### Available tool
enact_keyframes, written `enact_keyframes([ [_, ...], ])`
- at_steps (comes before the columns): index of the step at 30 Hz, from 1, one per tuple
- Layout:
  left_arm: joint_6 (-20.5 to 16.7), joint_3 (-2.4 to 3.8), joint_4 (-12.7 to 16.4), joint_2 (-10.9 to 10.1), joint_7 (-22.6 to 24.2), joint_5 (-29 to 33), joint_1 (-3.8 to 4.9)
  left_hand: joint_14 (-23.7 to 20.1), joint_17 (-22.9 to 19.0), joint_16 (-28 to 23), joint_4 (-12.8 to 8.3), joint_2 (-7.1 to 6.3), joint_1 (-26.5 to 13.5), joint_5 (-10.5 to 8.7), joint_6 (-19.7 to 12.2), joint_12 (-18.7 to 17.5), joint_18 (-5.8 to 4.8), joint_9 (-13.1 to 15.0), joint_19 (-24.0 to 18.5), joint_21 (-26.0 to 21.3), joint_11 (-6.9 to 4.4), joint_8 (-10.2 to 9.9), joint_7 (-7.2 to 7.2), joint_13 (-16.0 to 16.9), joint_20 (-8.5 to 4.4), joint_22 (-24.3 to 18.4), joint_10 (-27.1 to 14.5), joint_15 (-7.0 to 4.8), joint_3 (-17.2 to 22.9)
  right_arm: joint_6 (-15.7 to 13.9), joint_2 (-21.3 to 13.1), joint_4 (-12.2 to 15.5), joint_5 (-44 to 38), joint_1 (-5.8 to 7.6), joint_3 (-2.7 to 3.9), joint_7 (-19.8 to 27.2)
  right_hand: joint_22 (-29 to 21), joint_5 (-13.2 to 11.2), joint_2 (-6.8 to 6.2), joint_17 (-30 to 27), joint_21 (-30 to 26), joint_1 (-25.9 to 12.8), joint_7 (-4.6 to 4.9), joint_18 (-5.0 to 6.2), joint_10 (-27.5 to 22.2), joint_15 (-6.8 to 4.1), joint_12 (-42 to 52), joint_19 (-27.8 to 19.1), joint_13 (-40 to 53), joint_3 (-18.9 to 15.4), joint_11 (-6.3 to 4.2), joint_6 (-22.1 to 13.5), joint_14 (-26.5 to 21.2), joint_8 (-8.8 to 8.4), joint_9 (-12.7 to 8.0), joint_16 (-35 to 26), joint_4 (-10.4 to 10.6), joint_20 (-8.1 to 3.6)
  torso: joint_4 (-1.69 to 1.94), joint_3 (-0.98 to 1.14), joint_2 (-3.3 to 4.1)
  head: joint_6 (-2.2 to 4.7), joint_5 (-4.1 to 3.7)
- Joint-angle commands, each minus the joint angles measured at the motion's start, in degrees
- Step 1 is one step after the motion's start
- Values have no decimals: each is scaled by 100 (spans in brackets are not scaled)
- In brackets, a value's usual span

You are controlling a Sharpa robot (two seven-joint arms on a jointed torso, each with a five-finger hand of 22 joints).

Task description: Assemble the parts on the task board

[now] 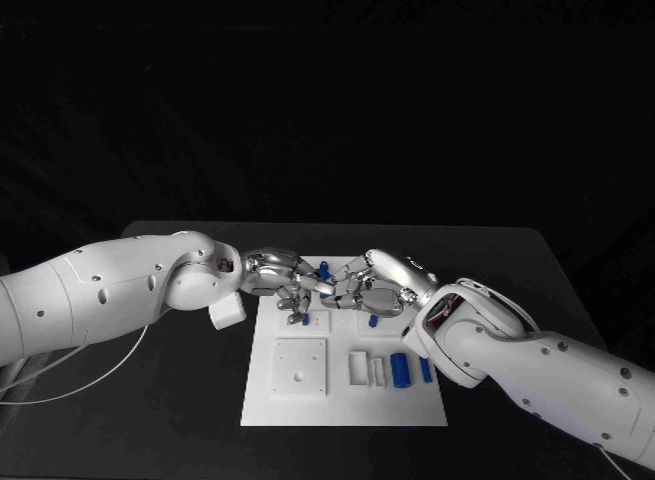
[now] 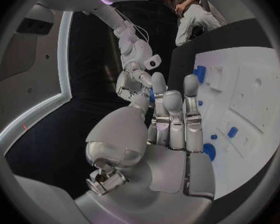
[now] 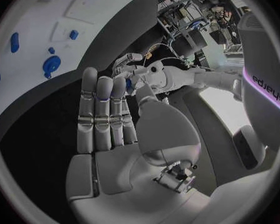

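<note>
Several blue parts (image 1: 401, 370) on task board (image 1: 342, 410)

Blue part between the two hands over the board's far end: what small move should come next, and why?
Probably a small closing of the right fingers on the blue part, with both hands staying at this height. The left hand and right hand meet fingertip to fingertip around it, above the board's far end. Which hand carries it, and which socket lies below, I cannot tell.
</note>
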Motion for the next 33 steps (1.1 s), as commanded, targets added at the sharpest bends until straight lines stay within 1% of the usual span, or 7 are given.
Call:
enact_keyframes([
  [1, -35, 5, 23, 21, 52, -16, 6, 28, 9, -8, -15, 38, 57, 39, 98, -32, -92, 619, 6, 24, -2, 31, -83, 4, -34, 91, 53, -24, -17, 121, 28, 2, -17, -6, -2, 29, 5, -20, 18, 6, 21, -50, 0, -84, 2, -32, 34, 2, 5, 16, -20, 27, -15, -13, 1, 29, 1, -33, -6, 1, -1, -4, 9],
  [2, -35, 5, 24, 21, 52, -17, 6, 28, 9, -8, -15, 38, 57, 39, 98, -32, -92, 619, 6, 24, -2, 31, -83, 4, -34, 91, 53, -24, -17, 125, 33, -1, -20, -6, -2, 27, 67, -27, -43, -5, 37, -144, -3, -80, 12, -32, 23, -18, 38, 219, -21, 42, -25, -9, 2, 56, -39, -31, -6, 1, -1, -4, 9],
  [11, -34, 5, 27, 25, 52, -19, 6, 28, 9, -8, -15, 38, 57, 39, 98, -32, -92, 619, 6, 24, -2, 31, -83, 4, -34, 91, 53, -24, -17, 202, 62, -27, -99, -6, -4, -7, 105, -124, -29, -9, 42, -116, -26, -81, 10, -39, 15, -25, 54, 399, -30, 121, -31, -13, 2, 71, -99, -38, -5, 5, 2, 1, 14],
  [12, -34, 5, 27, 25, 53, -18, 6, 28, 9, -8, -15, 38, 57, 39, 98, -32, -92, 619, 6, 24, -2, 31, -83, 4, -34, 91, 53, -24, -17, 227, 63, -31, -117, -6, -5, -18, 117, -203, -52, -9, 34, -145, -26, -83, 10, -38, 10, -46, 56, 518, -21, 123, -32, -17, 0, 78, -124, -37, -5, 5, 2, -1, 17],
  [19, -15, 5, 27, 19, 68, -7, 6, 27, 14, -22, -16, 34, 39, 40, 92, -48, -91, 615, 5, 22, 1, 20, -80, 3, -33, 89, 49, -22, -30, 315, 58, -53, -207, -7, -15, -65, 160, -219, -91, -16, 44, -146, -49, -81, 8, -44, 10, -42, 70, 720, -42, 220, -42, -9, 6, 83, -158, -42, -8, 3, 0, -8, 21],
  [23, 3, 5, 28, 15, 89, 23, 6, 11, 11, -39, 14, 30, 6, 40, 76, -64, -92, 600, -7, 14, 11, -2, -71, -1, -27, 86, 26, -14, -52, 294, 54, -56, -230, -7, -19, -66, 184, -310, -84, -17, 52, -112, -88, -82, 5, -51, 2, -48, 69, 842, -57, 340, -45, -1, 20, 85, -198, -49, -6, 4, 0, -13, 20],
  [33, 30, 5, 27, 7, 85, 64, 7, 1, -3, -67, 92, -33, -56, 39, 41, -84, -86, 520, -16, 0, 24, -97, -51, -3, -13, 82, -17, 1, -137, 169, 53, -52, -254, -11, -21, -55, 265, -539, -101, -7, 97, -97, -115, -82, 32, -66, -9, -62, 66, 1203, -73, 458, -29, -6, 23, 105, -271, -67, -7, 3, 1, -18, 16],
])
